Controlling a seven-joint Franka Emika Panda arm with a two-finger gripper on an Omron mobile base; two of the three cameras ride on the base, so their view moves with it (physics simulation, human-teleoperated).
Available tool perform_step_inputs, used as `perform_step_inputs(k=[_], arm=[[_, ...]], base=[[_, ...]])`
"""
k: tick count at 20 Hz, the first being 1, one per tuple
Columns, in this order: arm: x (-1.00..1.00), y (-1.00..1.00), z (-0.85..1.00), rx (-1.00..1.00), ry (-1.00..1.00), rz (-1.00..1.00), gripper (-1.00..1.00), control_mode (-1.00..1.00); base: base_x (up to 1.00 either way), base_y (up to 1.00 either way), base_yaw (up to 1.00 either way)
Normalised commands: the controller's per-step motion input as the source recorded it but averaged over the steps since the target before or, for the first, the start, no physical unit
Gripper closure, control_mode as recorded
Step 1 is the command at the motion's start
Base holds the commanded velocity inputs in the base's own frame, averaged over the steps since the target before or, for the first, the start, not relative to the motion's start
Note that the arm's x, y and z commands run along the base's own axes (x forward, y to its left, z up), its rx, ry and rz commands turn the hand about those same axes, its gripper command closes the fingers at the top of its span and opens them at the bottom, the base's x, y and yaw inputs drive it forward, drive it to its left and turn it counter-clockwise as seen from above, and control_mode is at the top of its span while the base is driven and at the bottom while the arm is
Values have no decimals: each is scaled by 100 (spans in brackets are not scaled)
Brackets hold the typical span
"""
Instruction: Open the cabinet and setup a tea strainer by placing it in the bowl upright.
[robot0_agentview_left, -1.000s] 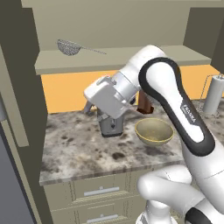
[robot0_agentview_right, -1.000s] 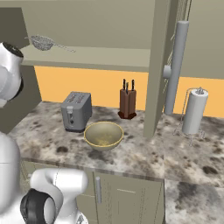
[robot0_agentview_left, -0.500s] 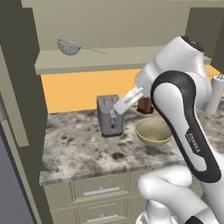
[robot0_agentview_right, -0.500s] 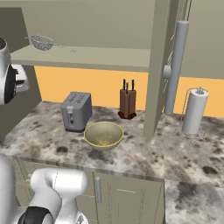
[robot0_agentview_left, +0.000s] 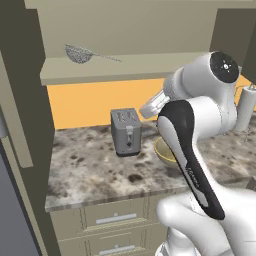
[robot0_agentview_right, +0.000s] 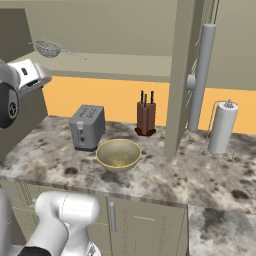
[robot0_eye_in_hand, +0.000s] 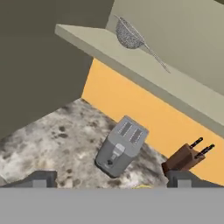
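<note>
I can read no brand or label on anything here; the small mark on my arm's forearm is too blurred to make out. The cabinet (robot0_agentview_right: 180, 75) is olive-beige with its doors swung open, one showing a long grey bar handle, and its beige shelf is exposed. On the speckled stone surface (robot0_agentview_left: 90, 170) the grey toaster (robot0_agentview_right: 87, 126) stands beside the wide yellowish-tan bowl (robot0_agentview_right: 118, 154), with a brown knife block (robot0_agentview_right: 146, 119) behind and a paper towel roll (robot0_agentview_right: 222, 127) off to the right. The tea strainer (robot0_agentview_left: 79, 53), a small silver mesh basket with a thin straight handle, lies on the cabinet shelf, well apart from the bowl. My gripper (robot0_eye_in_hand: 111, 179) has its fingers spread wide, holding nothing. Compared with a second ago, the arm has swung up and away from the toaster.
</note>
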Motion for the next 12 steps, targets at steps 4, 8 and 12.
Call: perform_step_inputs(k=[4,8,12], arm=[[65,-13,29,16,-22,-50,-100,-100],[55,-38,2,29,-17,-40,-100,-100],[27,-37,52,17,-14,-15,-100,-100]], base=[[0,0,0],[0,0,0],[0,0,0]])
